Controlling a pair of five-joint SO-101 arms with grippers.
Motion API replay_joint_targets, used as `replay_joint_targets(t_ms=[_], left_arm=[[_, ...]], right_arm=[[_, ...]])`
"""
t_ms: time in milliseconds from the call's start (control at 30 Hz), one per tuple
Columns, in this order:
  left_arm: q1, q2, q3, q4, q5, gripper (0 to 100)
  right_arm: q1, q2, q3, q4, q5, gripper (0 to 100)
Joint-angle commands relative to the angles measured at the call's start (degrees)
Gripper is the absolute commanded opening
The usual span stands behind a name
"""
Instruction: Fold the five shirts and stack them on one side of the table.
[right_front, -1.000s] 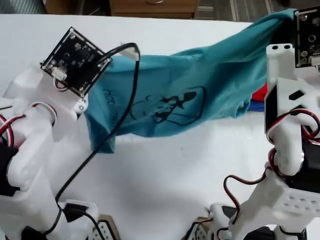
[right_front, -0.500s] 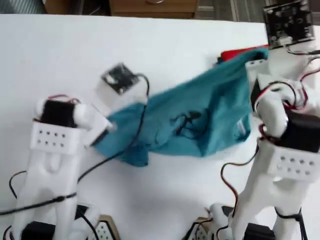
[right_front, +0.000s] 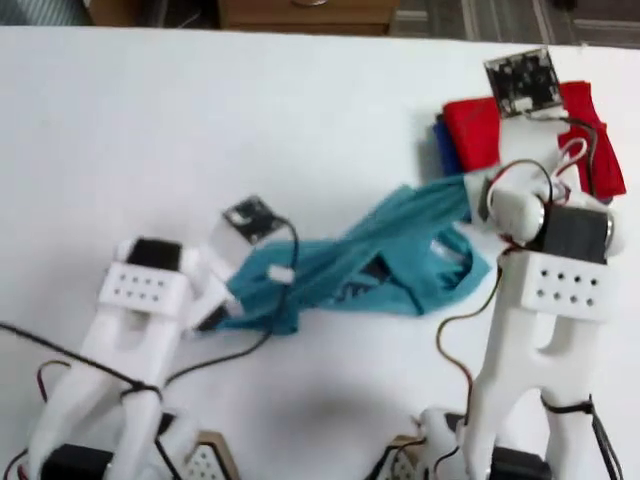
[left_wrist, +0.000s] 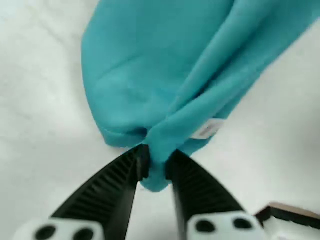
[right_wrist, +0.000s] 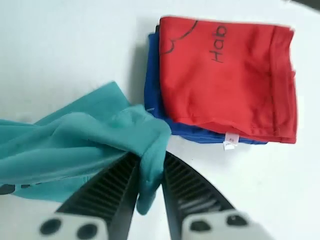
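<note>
teal shirt (right_front: 350, 265) – dark print | red shirt (right_wrist: 225, 75) – black lettering | blue shirt (right_wrist: 152, 90) | white table (right_front: 200, 130)

A: From above, how much of the red shirt (right_front: 468, 130) can you see?

B: Not all of it. A camera board (right_front: 522, 80) covers its middle part. The blue shirt (right_wrist: 151, 90) under it shows just an edge, so I cannot tell how it is folded, or whether more cloth lies below.

A: And the teal shirt (right_front: 370, 270)?

B: Its dark print is bunched in the folds and I cannot read it. In the left wrist view the cloth is blurred and cut by the picture's edge. In the right wrist view it also runs off the edge. The left gripper (left_wrist: 156, 167) and the right gripper (right_wrist: 149, 175) each hide the bit of cloth they pinch.
</note>
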Motion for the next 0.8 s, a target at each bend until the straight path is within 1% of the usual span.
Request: replay_joint_targets(t_ms=[0, 100, 233, 300, 400, 567, 667, 767], left_arm=[[0.0, -0.2, 1.3, -3.2, -0.7, 19], [-1.4, -0.2, 1.3, -3.2, -1.1, 21], [-5.9, -0.1, 1.8, -4.0, -6.1, 21], [-6.8, -0.1, 2.2, -4.0, -6.8, 21], [-6.7, -0.1, 2.7, -4.7, -6.6, 21], [-6.4, -0.1, 6.3, -10.6, -6.4, 21], [-4.3, -0.1, 7.3, -12.0, -6.2, 21], [-1.3, -0.2, 6.5, -12.0, -2.8, 21]], right_arm=[[0.6, -1.9, 0.2, -0.2, 0.5, 1.8], [0.6, -1.9, 0.1, -0.1, 0.5, 1.8], [0.6, -1.9, 0.0, -0.3, 0.5, 1.8], [0.3, -1.9, 0.0, -0.3, 0.5, 1.8], [0.1, -1.9, -0.1, -0.7, 0.4, 1.8], [0.1, -1.9, 0.0, -1.1, 0.4, 1.8], [0.1, -1.9, 0.1, -1.1, 0.4, 1.8], [0.1, -1.9, 0.1, -1.0, 0.4, 1.8]])
